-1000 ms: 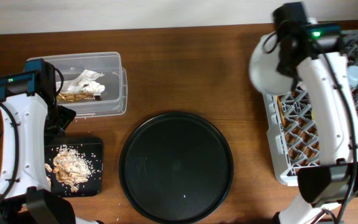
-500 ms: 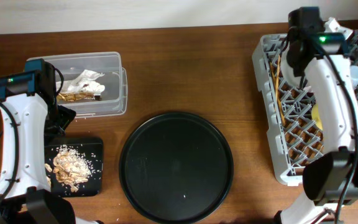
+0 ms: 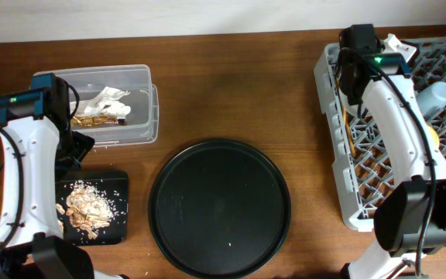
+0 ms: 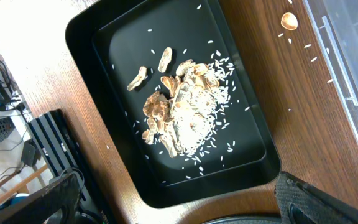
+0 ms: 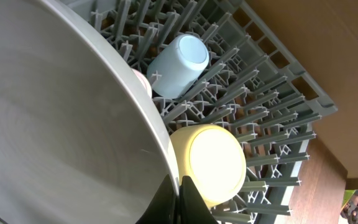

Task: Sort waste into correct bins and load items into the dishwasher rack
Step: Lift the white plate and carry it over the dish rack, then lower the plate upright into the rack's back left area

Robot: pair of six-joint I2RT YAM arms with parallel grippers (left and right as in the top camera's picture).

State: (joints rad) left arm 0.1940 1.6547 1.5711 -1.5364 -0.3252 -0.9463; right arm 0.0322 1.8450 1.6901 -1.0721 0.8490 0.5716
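Pinching the rim of the grey plate (image 5: 55,124): right gripper (image 5: 180,198), fingertips pressed together on the edge. A second ago, held face-up as a full disc just outside the left wall of the dishwasher rack (image 3: 333,155). Now turned edge-on and carried in over the grid, no longer readable as a disc from overhead. Judged as the plate being stood among the prongs, not yet released, and probably the last dish to load.

Beyond the fingertips, past the plate's rim: light-blue cup (image 5: 179,65) lying among the prongs. Nearer the fingertips, yellow bowl (image 5: 211,163) with its base toward the camera. Wedged at the plate's edge, a sliver of pink cup (image 5: 143,81).

Spread wide and holding nothing: left gripper (image 4: 179,196), unmoved over that second. Directly beneath it, black tray (image 4: 92,37) with food scraps (image 4: 166,106) and rice. One stray scrap (image 4: 289,20) on the table (image 4: 272,81), off toward the clear tub (image 4: 347,68). In that tub, wrapper (image 3: 103,105).

Cannot tell whether the plate's lower edge touches the rack. Hidden under the arm in the overhead view: the right fingers. Under the same arm, a thin brown line, probably the chopsticks (image 3: 351,133). Cut off at the right edge: the rack's far side.
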